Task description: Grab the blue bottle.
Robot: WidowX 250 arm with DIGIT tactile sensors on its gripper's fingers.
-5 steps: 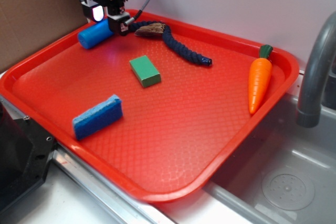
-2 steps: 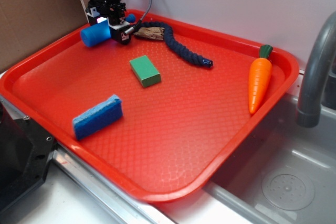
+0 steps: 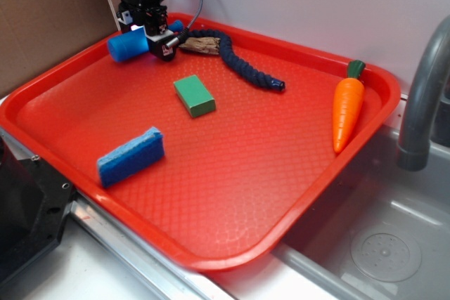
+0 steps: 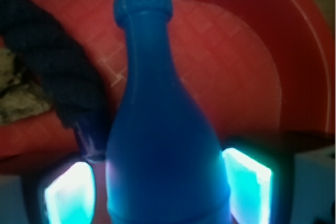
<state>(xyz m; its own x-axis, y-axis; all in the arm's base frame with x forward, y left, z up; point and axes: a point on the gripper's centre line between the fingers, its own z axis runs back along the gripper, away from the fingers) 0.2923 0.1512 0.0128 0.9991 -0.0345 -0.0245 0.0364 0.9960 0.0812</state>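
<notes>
Bottle-wise there's just one blue bottle [image 3: 127, 46], lying on its side at the far left corner of the red tray [image 3: 232, 205], and the gripper [image 3: 145, 33] has its two glowing pads [image 4: 245, 184] clamped right against the bottle's fat body, neck poking out the other side toward the tray rim. Rest of the tray count: one dark rope [image 3: 242, 64] starting just beside the bottle, one green block [image 3: 194, 95] near the tray's middle, one blue sponge [image 3: 131, 155] by the near left edge, one carrot [image 3: 347, 108] along the right rim. One grey faucet [image 3: 422, 96] stands just past the tray's right side.
</notes>
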